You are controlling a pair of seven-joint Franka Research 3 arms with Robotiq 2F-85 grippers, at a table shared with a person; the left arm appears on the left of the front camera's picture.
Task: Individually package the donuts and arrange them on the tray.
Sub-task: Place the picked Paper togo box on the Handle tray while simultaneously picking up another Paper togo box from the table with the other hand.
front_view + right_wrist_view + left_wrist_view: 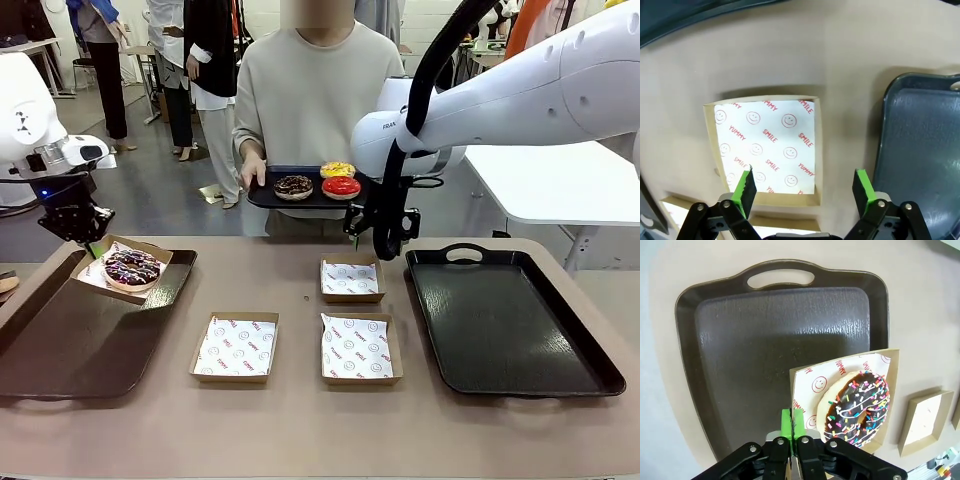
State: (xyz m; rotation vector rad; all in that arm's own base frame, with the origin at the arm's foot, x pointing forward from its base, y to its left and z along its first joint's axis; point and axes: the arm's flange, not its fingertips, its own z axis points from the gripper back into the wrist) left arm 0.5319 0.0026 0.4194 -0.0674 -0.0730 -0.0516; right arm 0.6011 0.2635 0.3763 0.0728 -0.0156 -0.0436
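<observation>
Two empty paper-lined boxes (235, 346) (360, 346) are seen just right of the left tray (60, 350), with a third box (352, 279) behind them. One donut of four is judged packaged. The sprinkled donut (857, 407), chocolate-glazed with coloured sprinkles, is carried in a tilted box (805, 385) over the left tray's far edge, its rim clenched by the left gripper (792, 416). Three donuts (293, 186) (337, 169) (341, 186) are held by the person beyond the paper-lined boxes, unpackaged. The right gripper (805, 182) is spread wide, empty, well right of the left tray.
</observation>
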